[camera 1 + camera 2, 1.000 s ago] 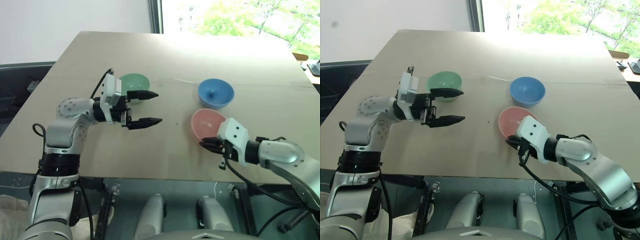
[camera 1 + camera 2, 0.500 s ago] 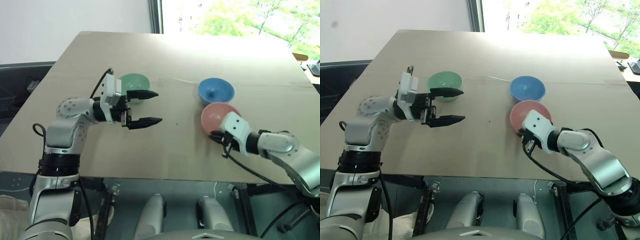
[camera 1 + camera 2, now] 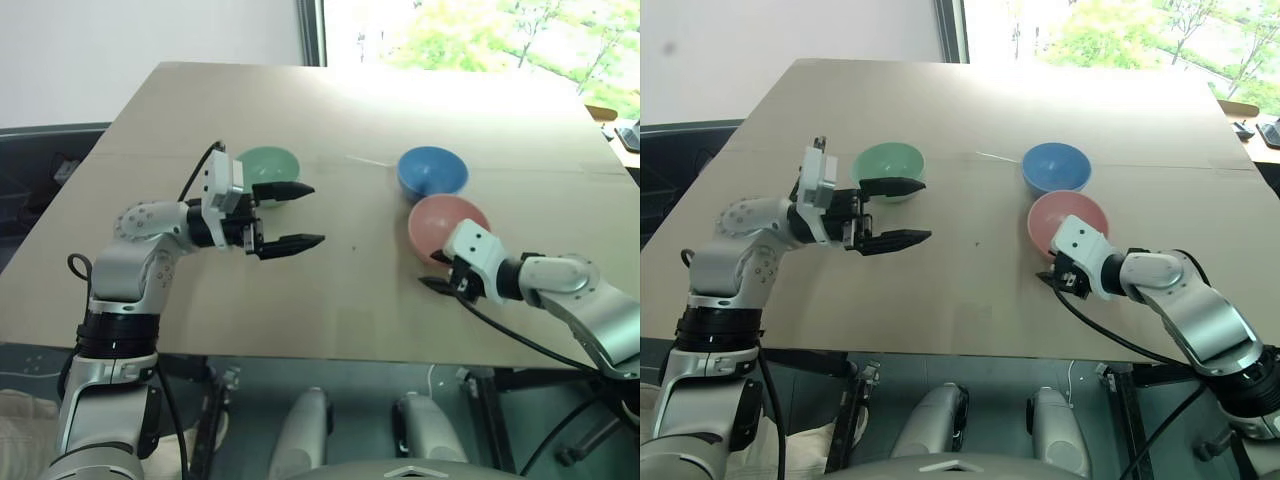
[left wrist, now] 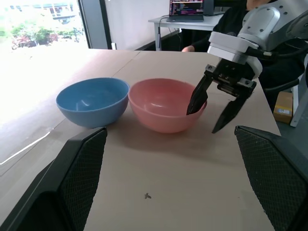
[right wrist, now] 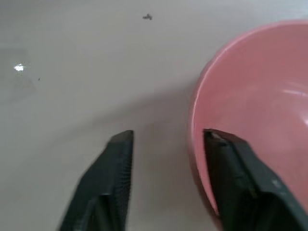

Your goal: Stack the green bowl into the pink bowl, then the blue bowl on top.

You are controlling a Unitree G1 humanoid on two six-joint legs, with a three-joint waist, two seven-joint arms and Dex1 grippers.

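Pink bowl (image 3: pixel 449 222) sits touching the blue bowl (image 3: pixel 431 172) at its 11 o'clock, likely parked as the stack's base. The right gripper (image 4: pixel 212 108) straddles its near rim, fingers spread, not pinching. The left gripper (image 3: pixel 297 215) hovers with jaws wide, the green bowl (image 3: pixel 266 164) just behind at its 11 o'clock.

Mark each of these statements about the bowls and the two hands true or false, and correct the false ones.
1. The pink bowl sits right beside the blue bowl. True.
2. The green bowl is stacked in the pink bowl. False: it stands alone on the table, near the left hand.
3. The right hand is open, with one finger inside the pink bowl's rim. True.
4. The left hand grips the green bowl. False: it is open and holds nothing.
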